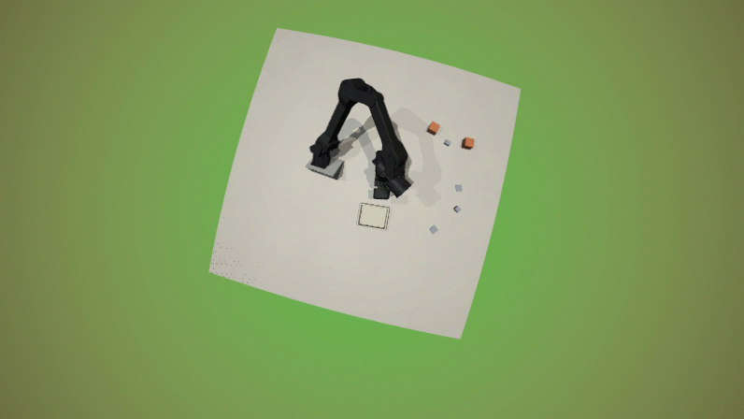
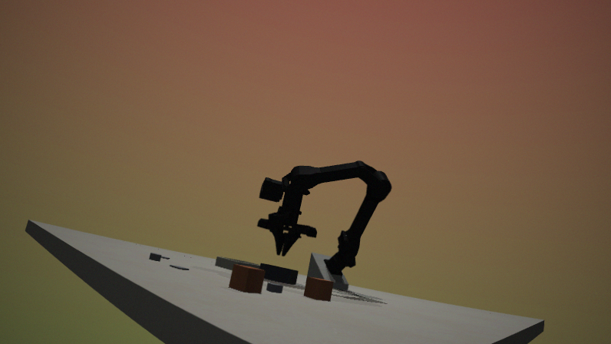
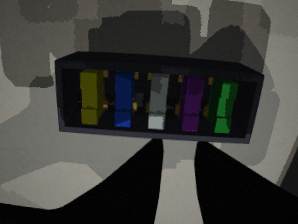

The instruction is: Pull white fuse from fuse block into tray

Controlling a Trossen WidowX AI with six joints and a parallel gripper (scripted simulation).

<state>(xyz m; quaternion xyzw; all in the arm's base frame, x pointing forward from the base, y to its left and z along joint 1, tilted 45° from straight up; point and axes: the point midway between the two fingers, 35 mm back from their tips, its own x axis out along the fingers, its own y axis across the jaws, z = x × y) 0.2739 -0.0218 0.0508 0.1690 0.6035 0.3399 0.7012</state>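
The white fuse (image 3: 159, 92) stands in the middle of the dark fuse block (image 3: 125, 61) (image 2: 279, 274), in a row with the yellow fuse (image 3: 90, 97) and blue fuse (image 3: 124, 100) on one side and the purple fuse (image 3: 191, 102) and green fuse (image 3: 223, 107) on the other. My gripper (image 3: 178, 150) (image 2: 281, 255) is open by a narrow gap, empty, tips down above the block. In the wrist view its tips show at the block's lower edge, below the white and purple fuses. The pale tray (image 1: 373, 215) (image 2: 235, 262) is empty. The arm hides the block in the top view.
Two orange cubes (image 1: 434, 127) (image 1: 468, 143) (image 2: 246, 279) (image 2: 318, 289) stand on the table away from the block, with a small grey piece (image 1: 447, 142) (image 2: 274, 288) between them. More small grey pieces (image 1: 458, 187) (image 1: 457, 209) (image 1: 434, 229) lie right of the tray in the top view.
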